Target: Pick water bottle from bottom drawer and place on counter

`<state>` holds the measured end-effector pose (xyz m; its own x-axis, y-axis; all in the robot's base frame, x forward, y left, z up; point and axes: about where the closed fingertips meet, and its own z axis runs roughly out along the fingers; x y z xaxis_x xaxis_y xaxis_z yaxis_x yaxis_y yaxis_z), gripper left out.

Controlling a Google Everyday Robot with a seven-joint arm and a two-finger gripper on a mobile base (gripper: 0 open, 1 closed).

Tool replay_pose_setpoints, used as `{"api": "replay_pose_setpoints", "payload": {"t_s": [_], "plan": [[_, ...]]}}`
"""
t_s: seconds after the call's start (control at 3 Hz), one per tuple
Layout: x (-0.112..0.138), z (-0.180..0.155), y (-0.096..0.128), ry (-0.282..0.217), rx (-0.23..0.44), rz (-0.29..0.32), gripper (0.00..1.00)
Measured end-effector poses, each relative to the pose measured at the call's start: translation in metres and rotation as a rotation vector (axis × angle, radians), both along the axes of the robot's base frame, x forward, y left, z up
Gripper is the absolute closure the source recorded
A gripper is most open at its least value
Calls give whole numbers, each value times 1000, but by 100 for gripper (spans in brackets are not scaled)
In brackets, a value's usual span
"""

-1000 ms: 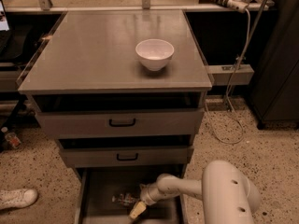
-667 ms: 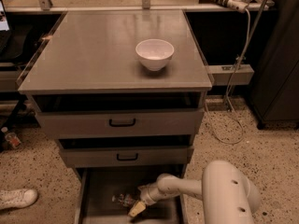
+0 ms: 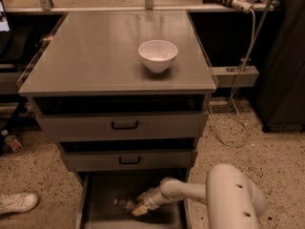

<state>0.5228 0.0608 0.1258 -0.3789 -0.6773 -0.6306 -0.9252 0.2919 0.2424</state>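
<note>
Since the claw has been closing over the last second, the pick is judged to be at the grasp stage. The claw (image 3: 139, 209) stays low in the bottom drawer (image 3: 102, 194). The water bottle (image 3: 123, 203) lies on the drawer floor at the claw's tip. Whether the claw holds it cannot be told. The bottle is not yet on the table (image 3: 95, 56).

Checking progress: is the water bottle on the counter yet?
No, the water bottle lies in the bottom drawer by the hand; the counter holds only the bowl.
</note>
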Motion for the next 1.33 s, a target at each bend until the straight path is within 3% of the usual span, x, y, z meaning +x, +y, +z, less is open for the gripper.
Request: {"api": "replay_pose_setpoints", "payload": {"t_s": [0.33, 0.67, 1.0, 1.33], "plan": [[0, 0, 0, 0, 0, 0, 88], [-2, 2, 1, -2, 0, 5, 100], [-10, 20, -5, -11, -3, -6, 100], [-24, 49, -22, -14, -13, -59, 100]]}}
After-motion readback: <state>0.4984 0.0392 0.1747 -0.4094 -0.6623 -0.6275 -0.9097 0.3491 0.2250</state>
